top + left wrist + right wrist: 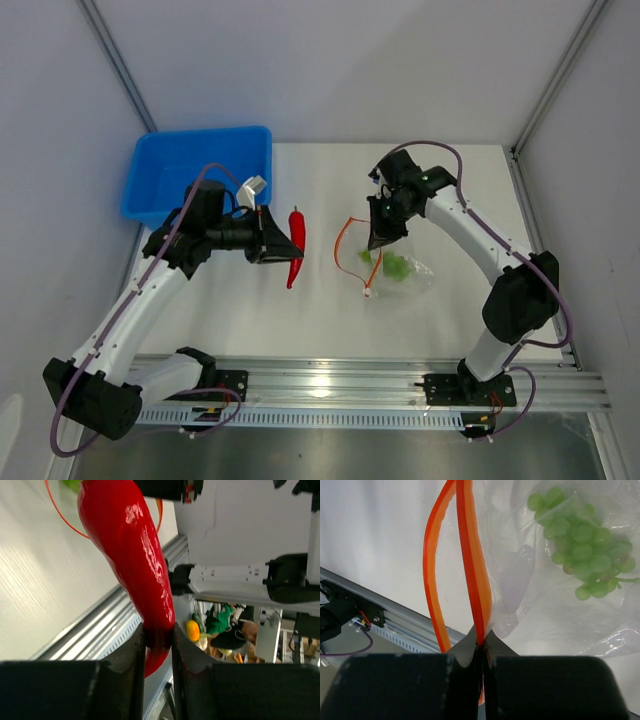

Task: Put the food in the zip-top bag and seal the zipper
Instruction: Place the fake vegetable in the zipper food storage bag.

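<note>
**A:** Left claw [159,645] is clamping the red piece [130,555] near one end, left of the centre of the surface [330,310].

**B:** Right claw [481,652]?

**A:** It is pinching shut on one lip of the zipper [470,555]. The other lip is bowing away, so the mouth of the bag [520,595] is gaping toward the left edge.

**B:** How are we handling insertion?

**A:** Judgement: the right claw should be holding that lip up while the piece goes in free end first, with release only once it is well inside. The grip is sitting near the end, so the piece is likely pivoting.

**B:** Containers?

**A:** The bag is lying right of centre and holding the grapes [580,550]. I cannot identify a second green patch near the mouth. The blue tub [200,170] is sitting at the far left corner, and the arm is hiding part of it.
</note>
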{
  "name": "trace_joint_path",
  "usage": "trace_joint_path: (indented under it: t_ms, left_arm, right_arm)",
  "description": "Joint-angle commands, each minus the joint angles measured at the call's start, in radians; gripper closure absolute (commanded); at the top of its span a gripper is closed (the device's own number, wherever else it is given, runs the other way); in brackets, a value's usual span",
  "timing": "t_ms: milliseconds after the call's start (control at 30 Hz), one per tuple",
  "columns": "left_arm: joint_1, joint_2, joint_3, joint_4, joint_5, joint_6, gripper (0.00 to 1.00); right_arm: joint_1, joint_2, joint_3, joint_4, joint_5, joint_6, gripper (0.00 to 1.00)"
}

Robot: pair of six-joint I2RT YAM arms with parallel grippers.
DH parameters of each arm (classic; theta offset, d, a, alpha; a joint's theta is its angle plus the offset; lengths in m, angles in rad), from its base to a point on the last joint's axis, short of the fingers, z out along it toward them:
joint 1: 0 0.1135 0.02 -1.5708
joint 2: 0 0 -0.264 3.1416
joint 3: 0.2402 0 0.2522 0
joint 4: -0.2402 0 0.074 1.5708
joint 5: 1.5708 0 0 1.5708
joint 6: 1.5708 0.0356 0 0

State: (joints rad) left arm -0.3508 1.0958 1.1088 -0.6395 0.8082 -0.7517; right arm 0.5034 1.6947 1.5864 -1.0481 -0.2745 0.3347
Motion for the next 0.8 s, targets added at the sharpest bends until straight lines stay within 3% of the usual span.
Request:
trace_joint_path:
  t_ms: [0,167,767]
  left_arm:
    - [-0.031,-0.054,-0.046,-0.034,0.101,0.0,0.99]
    - [-0.054,-0.059,-0.112,0.014,0.18,-0.051,1.0]
    - [-0.117,0.035,-0.086,-0.095,0.224,0.041,1.0]
  right_arm:
    - [0.047,-0.056,0.009,0.037,0.032,-0.019,1.0]
    - [0.101,-0.082,-0.006,0.048,0.067,-0.023,1.0]
    - [0.198,-0.21,-0.14,0.118,0.118,0.02,1.0]
